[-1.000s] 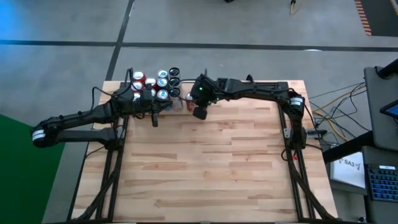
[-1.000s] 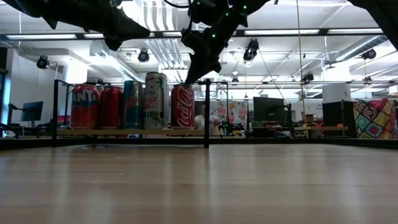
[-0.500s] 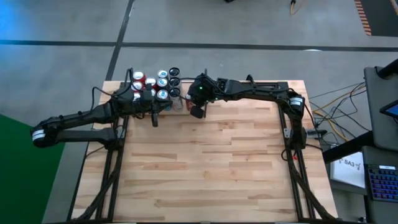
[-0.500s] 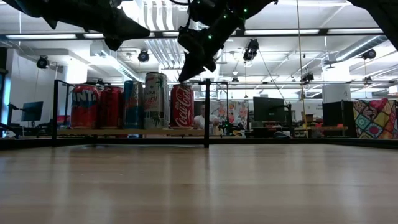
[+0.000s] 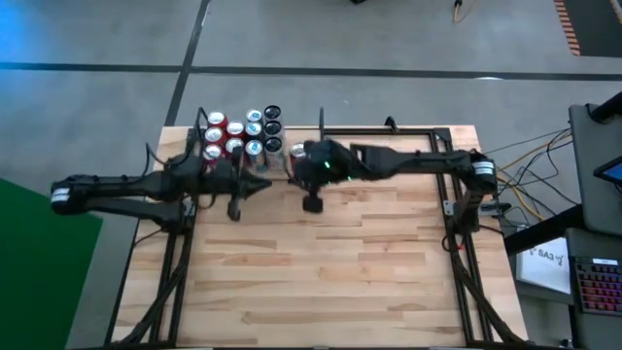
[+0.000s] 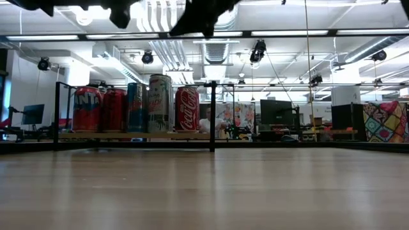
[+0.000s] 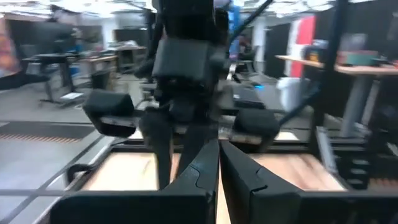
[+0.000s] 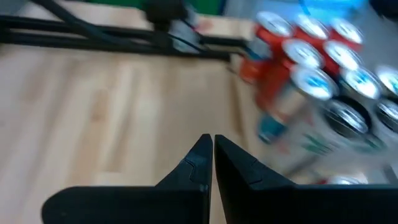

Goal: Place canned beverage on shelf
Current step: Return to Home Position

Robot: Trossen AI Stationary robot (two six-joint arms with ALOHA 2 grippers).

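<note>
- As far as I can judge from where I stand, the stocking looks finished: a cluster of upright drink cans [image 5: 243, 133] sits on the light wood plank shelf [image 6: 128, 135] edged with thin black rods, along the worktop's far side towards the left arm.
- From table height, 5 cans show in the front row. The last is a red cola can [image 6: 187, 108] just beside the black upright divider rod [image 6: 212, 115].
- I see no can lying loose on the worktop and none carried by either arm.
- Both dark arms hang above the boards, near the cans but apart from them.
- The left arm's jaws are closed on nothing, with the 2 dark fingers [image 7: 193, 180] pressed together. The right arm's jaws are likewise closed and empty, with their fingers [image 8: 189, 171] meeting.
- What seems left, to my eye, is only parking the 2 arms.
- The pale butcher-block worktop [image 5: 321, 272] is made of bare wood strips and rests on a black frame.
- Around it is grey concrete floor [image 5: 389, 39] crossed by dark lines.
- Beyond the shelf there are ceiling strip lights [image 6: 307, 33], a dark monitor [image 6: 276, 112] and a colourful patchwork panel [image 6: 383, 121].
</note>
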